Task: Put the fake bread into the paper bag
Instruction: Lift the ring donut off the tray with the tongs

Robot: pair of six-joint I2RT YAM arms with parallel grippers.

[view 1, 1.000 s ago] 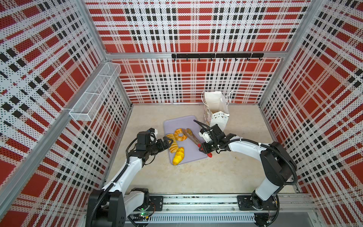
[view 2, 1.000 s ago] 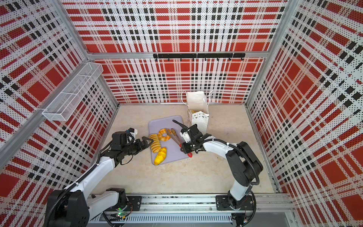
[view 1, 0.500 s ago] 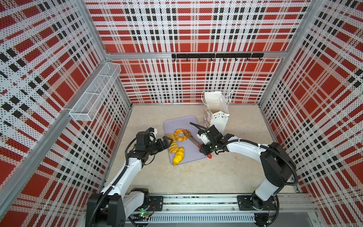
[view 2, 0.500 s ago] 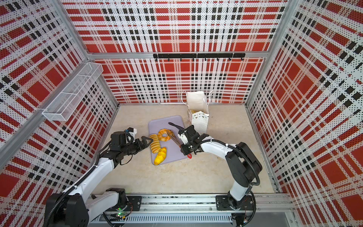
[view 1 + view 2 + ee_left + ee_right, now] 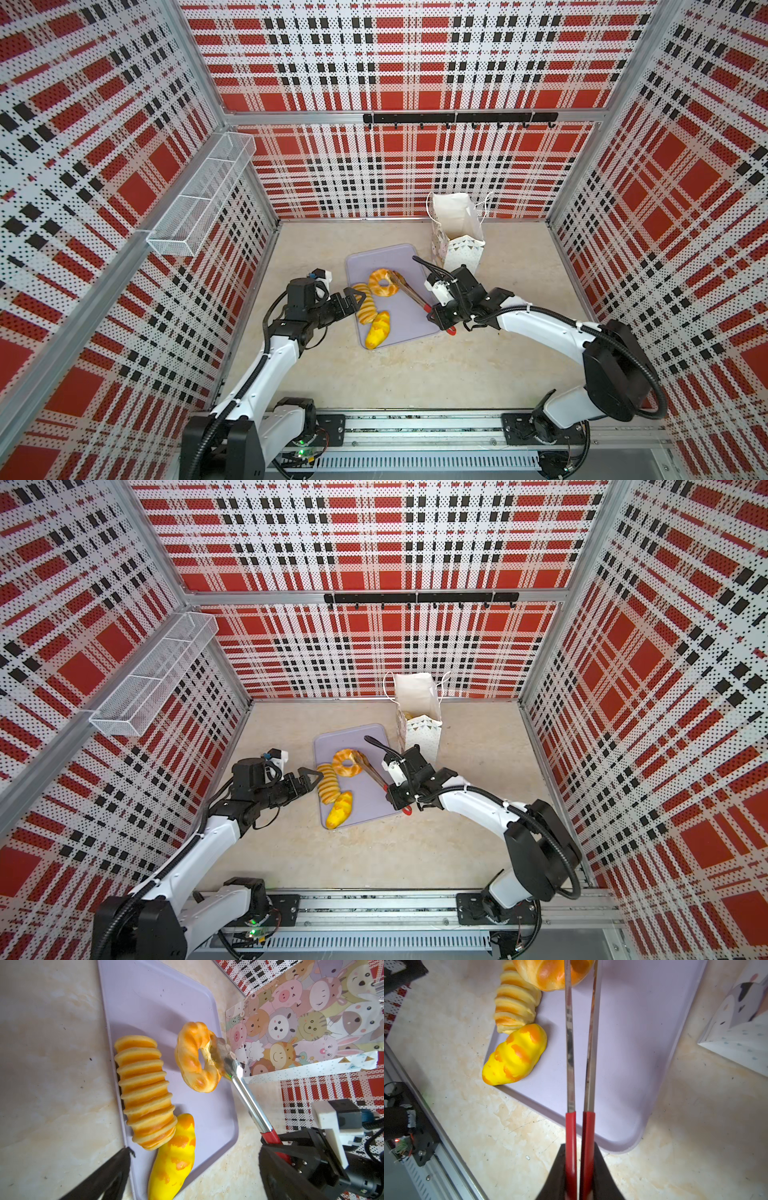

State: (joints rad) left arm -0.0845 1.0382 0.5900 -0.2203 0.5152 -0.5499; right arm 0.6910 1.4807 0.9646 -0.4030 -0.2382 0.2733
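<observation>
Two fake breads lie on the lavender tray (image 5: 399,259), a ribbed loaf (image 5: 365,306) and a yellow bun (image 5: 378,330); a ring doughnut is held just above it. My right gripper (image 5: 440,313) is shut on the red handles of metal tongs (image 5: 579,1064). The tong tips pinch the ring doughnut's (image 5: 193,1057) rim on the bag side. My left gripper (image 5: 359,297) stands open at the tray's left edge beside the ribbed loaf (image 5: 143,1091), holding nothing. The paper bag (image 5: 461,249) stands upright behind the tray's far right corner, with something orange inside (image 5: 409,715).
A white wire-mesh basket (image 5: 199,199) hangs on the left wall and a black hook rail (image 5: 457,118) on the back wall. Plaid walls close in three sides. The bag's animal-print side (image 5: 301,1022) faces the tray, close to my right wrist.
My right gripper has closed tighter on the tongs and swung their tips left onto the ring doughnut. The left gripper has stayed open and almost still.
</observation>
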